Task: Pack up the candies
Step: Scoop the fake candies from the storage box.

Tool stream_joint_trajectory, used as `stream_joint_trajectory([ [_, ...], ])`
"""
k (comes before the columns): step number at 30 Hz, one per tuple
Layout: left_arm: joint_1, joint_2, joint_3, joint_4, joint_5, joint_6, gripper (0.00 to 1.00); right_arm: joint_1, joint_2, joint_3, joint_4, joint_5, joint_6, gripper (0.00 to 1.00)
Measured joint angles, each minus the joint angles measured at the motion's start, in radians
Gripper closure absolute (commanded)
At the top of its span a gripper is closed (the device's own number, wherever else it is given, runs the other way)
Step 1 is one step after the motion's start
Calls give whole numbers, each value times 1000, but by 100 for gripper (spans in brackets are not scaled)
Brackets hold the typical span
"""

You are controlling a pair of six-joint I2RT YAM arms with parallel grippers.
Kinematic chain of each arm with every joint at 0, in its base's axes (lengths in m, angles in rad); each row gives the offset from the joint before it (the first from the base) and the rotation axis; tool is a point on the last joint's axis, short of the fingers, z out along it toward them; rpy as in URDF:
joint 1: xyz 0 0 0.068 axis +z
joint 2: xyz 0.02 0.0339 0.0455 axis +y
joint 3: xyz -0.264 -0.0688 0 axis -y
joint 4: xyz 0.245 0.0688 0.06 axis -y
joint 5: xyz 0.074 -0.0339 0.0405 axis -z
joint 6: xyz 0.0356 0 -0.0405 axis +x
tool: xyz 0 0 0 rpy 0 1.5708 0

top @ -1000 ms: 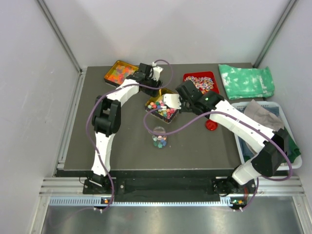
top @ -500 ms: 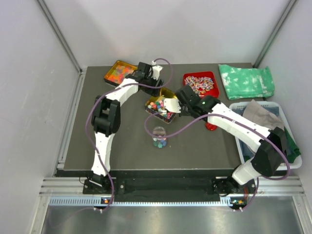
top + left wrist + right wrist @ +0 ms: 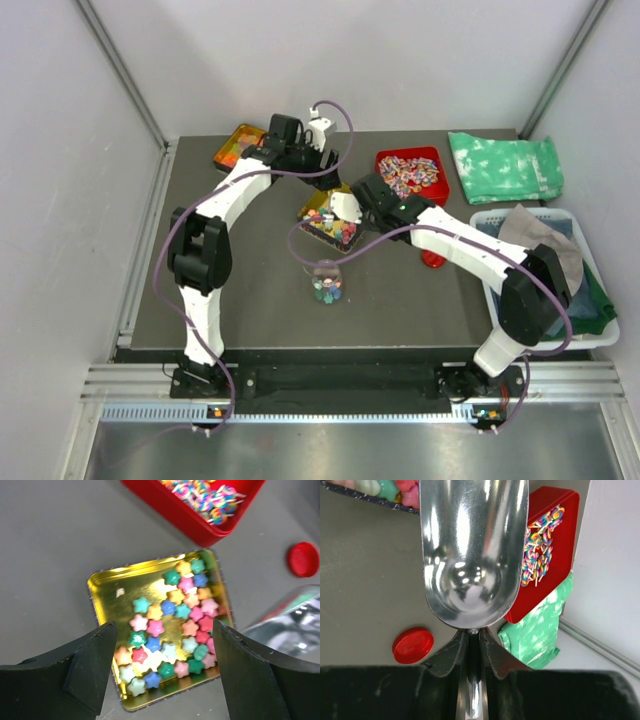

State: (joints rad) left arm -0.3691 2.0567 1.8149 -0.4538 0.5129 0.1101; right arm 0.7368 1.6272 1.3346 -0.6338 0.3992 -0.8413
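Two grippers sit close to the gold tray [image 3: 112,587] that holds the candies [image 3: 150,628]. Your left gripper [image 3: 164,625] is spread wide and has nothing in it. The candies are star-shaped pieces in pink, blue, green and yellow. They lie on the tray floor straight below the gap between its jaws, apart from both fingers. They crowd toward the tray's 5 o'clock corner, and bare gold shows at 10 o'clock.

Only the top view shows you the clear jar [image 3: 326,280]. It stands on the table at 6 o'clock from the tray, with a few candies in its bottom.

Your right gripper [image 3: 474,641] is clamped tight on the handle of a metal scoop [image 3: 470,555]. Only the right wrist view shows you that the scoop's bowl is empty. There the scoop's lip reaches toward the tray's edge at 11 o'clock, where a few candies peek in.

From the scoop's bowl, the red tray [image 3: 559,555] of striped sweets is at 2 o'clock, the green cloth [image 3: 535,630] at 5 o'clock, and the red lid [image 3: 413,644] lies flat on the table at 7 o'clock. The white basket [image 3: 490,218] stands at the table's right edge, seen only from the top.
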Motion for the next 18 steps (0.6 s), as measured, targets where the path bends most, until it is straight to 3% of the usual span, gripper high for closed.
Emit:
stream_joint_trajectory([
  [18, -3, -6, -51, 6, 103, -11, 22, -7, 27, 20, 78, 26, 32, 100],
])
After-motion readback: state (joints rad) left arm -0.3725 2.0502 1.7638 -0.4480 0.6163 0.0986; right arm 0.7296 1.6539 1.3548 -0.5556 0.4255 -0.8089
